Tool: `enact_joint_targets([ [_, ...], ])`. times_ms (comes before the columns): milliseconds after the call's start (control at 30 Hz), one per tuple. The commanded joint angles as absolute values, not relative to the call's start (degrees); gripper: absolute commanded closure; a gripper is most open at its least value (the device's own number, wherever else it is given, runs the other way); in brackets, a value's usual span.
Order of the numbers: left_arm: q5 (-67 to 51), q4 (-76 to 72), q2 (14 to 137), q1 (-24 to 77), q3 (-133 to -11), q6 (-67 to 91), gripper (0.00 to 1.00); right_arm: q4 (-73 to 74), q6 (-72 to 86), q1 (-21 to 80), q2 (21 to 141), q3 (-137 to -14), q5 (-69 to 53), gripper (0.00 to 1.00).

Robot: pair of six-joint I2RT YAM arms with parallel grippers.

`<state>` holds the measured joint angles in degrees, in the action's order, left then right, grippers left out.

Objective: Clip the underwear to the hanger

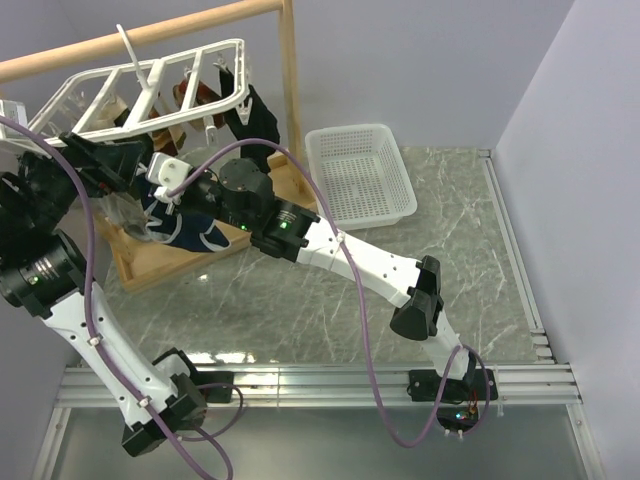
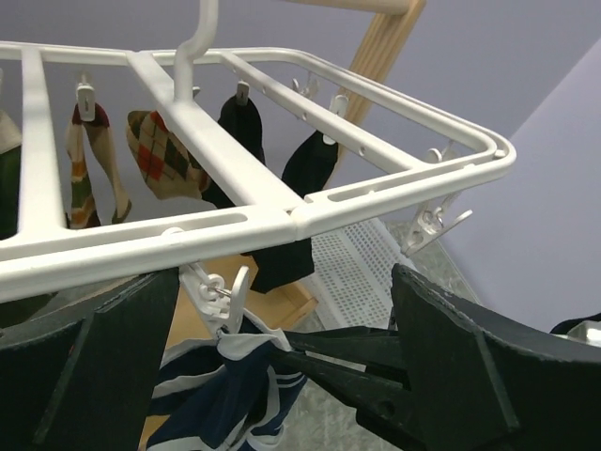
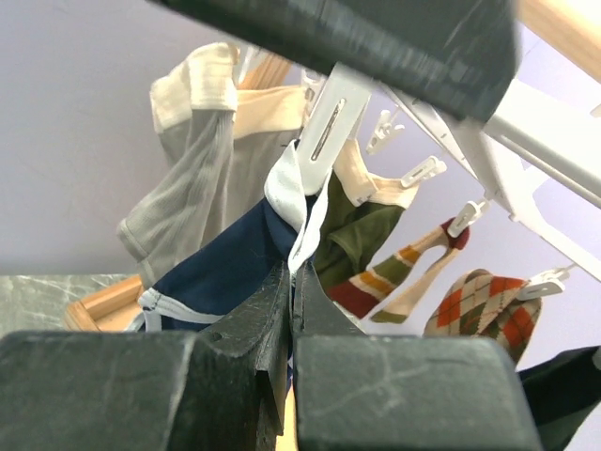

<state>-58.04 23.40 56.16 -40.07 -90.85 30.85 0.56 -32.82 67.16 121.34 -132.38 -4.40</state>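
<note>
The white grid hanger (image 1: 150, 85) hangs by its hook from the wooden rail. One of its clips (image 2: 223, 303) grips the white waist trim of the navy underwear (image 2: 221, 385), which dangles below the frame (image 2: 282, 211). My right gripper (image 3: 293, 280) is shut on the underwear (image 3: 221, 258) just under that clip (image 3: 324, 122); its fingers (image 2: 347, 362) reach in from the right. My left gripper (image 2: 282, 315) stands wide open on either side of the clip, touching nothing. From above, the underwear (image 1: 195, 232) hangs below the right gripper (image 1: 190, 200).
Patterned socks (image 2: 164, 155), black socks (image 2: 310, 164) and a grey-and-cream garment (image 3: 192, 178) hang from other clips. The wooden stand's post (image 1: 291, 75) and base tray (image 1: 165, 260) sit under the hanger. A white mesh basket (image 1: 360, 175) lies to the right on the marble table.
</note>
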Motion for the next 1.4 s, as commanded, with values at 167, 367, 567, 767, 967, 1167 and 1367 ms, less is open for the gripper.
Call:
enact_joint_targets([
  [167, -55.5, 35.9, 55.6, -40.6, -95.5, 28.9, 0.01, -2.5, -31.8, 67.8, 118.5, -128.9, -4.8, 0.9],
  [367, -57.1, 38.2, 55.3, -40.6, -92.6, 30.4, 0.01, -3.1, -30.9, 67.9, 116.6, -126.2, -4.0, 0.57],
  [567, -54.9, 33.0, 54.5, -40.6, -90.4, 33.6, 0.01, -1.9, -30.7, 67.8, 111.9, -121.1, -3.7, 0.45],
  [767, -49.9, 26.7, 56.9, -41.0, -90.8, 35.9, 0.01, 2.2, -28.4, 66.0, 105.4, -115.7, -4.0, 0.38],
  [967, -49.3, 20.8, 59.3, -44.1, -92.9, 38.0, 0.01, 8.7, -22.2, 60.7, 99.1, -112.2, -7.3, 0.33],
  [1167, -56.6, 18.0, 60.4, -50.0, -92.9, 41.3, 0.05, 13.4, -14.9, 52.9, 93.8, -109.9, -17.7, 0.36],
  [1367, -61.2, 16.3, 57.8, -52.3, -88.7, 43.2, 0.06, 12.5, -10.5, 47.8, 94.6, -110.5, -25.6, 0.37],
])
